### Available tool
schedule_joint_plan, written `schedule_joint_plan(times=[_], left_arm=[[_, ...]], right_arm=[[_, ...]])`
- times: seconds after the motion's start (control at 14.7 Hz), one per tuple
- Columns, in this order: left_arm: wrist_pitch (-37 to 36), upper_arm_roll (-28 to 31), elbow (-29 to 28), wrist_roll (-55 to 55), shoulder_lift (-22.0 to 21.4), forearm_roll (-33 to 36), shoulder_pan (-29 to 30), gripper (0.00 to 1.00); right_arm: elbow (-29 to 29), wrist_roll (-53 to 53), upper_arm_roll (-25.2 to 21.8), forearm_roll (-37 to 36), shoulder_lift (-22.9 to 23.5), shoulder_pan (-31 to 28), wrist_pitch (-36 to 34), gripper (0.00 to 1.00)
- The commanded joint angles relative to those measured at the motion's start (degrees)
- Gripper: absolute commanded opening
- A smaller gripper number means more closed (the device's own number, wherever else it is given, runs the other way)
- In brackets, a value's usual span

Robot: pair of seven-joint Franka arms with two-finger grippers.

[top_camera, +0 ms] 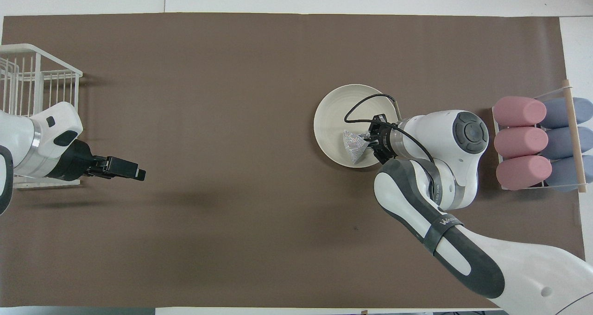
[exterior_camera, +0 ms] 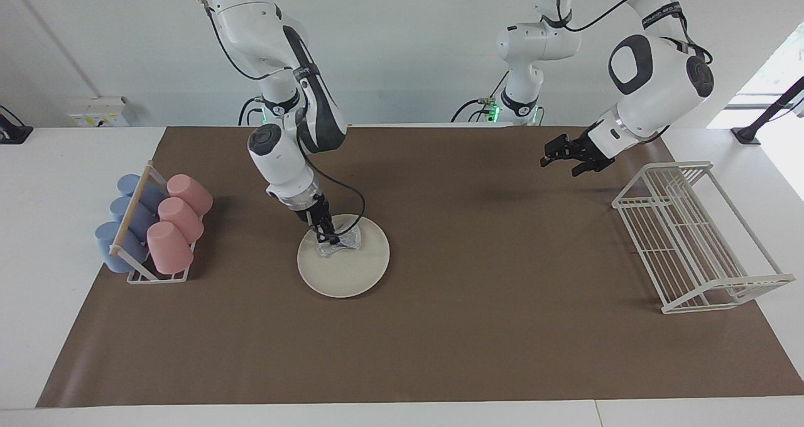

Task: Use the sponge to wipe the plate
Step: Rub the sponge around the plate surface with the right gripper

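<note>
The cream plate (exterior_camera: 348, 276) (top_camera: 333, 116) lies on the brown mat toward the right arm's end of the table. The glittery silver sponge (exterior_camera: 342, 243) (top_camera: 352, 144) is pressed flat on the part of the plate nearer to the robots. My right gripper (exterior_camera: 329, 237) (top_camera: 369, 141) is shut on the sponge's pinched middle and slants down onto it. My left gripper (exterior_camera: 559, 167) (top_camera: 138, 174) hangs open and empty over the mat beside the wire rack, where the arm waits.
A white wire rack (exterior_camera: 691, 238) (top_camera: 37, 81) stands at the left arm's end of the table. A holder with pink and blue cups (exterior_camera: 157, 226) (top_camera: 537, 143) lies at the right arm's end, close to the right arm's wrist.
</note>
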Motion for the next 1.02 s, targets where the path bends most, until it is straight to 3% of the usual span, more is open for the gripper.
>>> schedule_joint_plan(times=[0.0,0.34,0.75,0.95], left_arm=[[0.98,-0.62,-0.10,-1.98,-0.34,1.10,0.59,1.00],[1.95,-0.62,-0.02,-3.48,-0.25,1.10,0.24,1.00],[3.01,-0.62,-0.02,-3.56,-0.16,1.19,0.59,1.00],[3.53,-0.62,0.07,-3.83,-0.07,1.19,0.50,1.00]], right_arm=[[-0.21,-3.97,0.39,1.18,1.16,-0.90,1.04,0.00],[-0.03,-3.56,0.57,1.35,2.03,-0.21,2.17,0.00],[1.55,10.24,0.66,1.71,3.35,6.38,6.04,0.00],[1.55,10.61,0.57,1.71,3.79,6.74,7.01,0.00]])
